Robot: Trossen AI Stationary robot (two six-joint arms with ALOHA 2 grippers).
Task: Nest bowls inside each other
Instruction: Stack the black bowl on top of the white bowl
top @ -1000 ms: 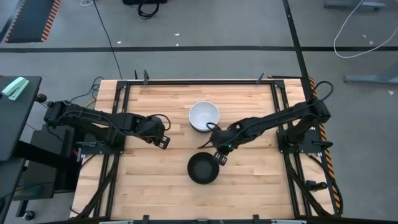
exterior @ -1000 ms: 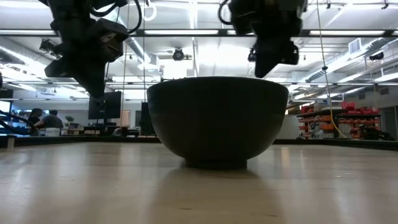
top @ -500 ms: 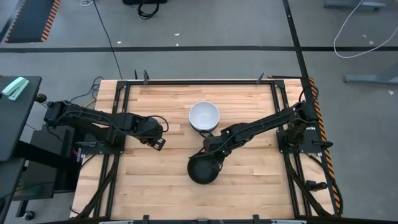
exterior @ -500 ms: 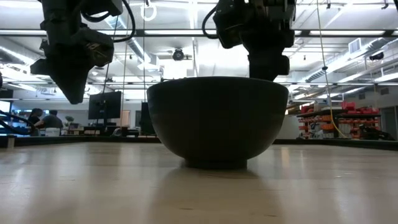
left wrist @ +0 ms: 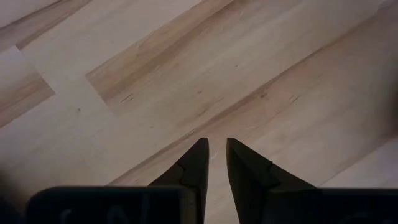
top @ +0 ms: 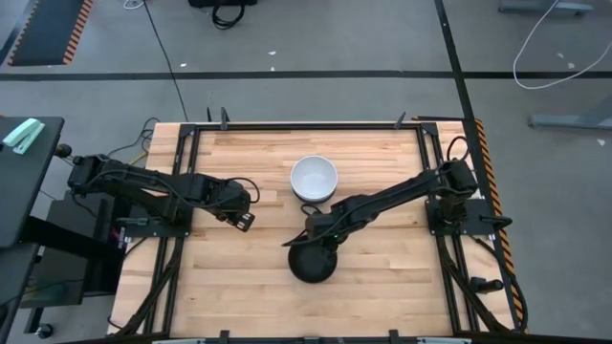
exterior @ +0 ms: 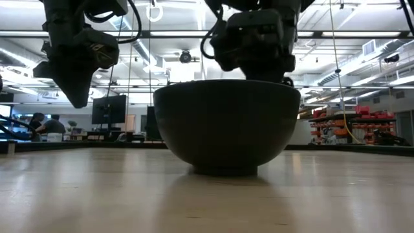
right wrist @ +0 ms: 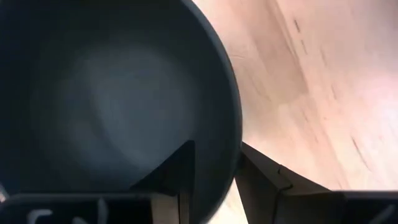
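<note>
Right gripper (right wrist: 214,171) straddles the black bowl's (top: 312,261) rim, one finger inside, one outside, not yet squeezed from what I can tell. I'd pinch firmly and lift straight up before heading to the white bowl (top: 314,178) nearby. Left gripper (left wrist: 213,158) waits aside, fingers nearly together, holding nothing.

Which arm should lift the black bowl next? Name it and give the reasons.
Right. The right gripper already straddles the black bowl's rim, one finger inside and one outside, not yet closed. The left gripper hangs nearly shut over bare table, well off to the side. The white bowl sits just beyond.
</note>
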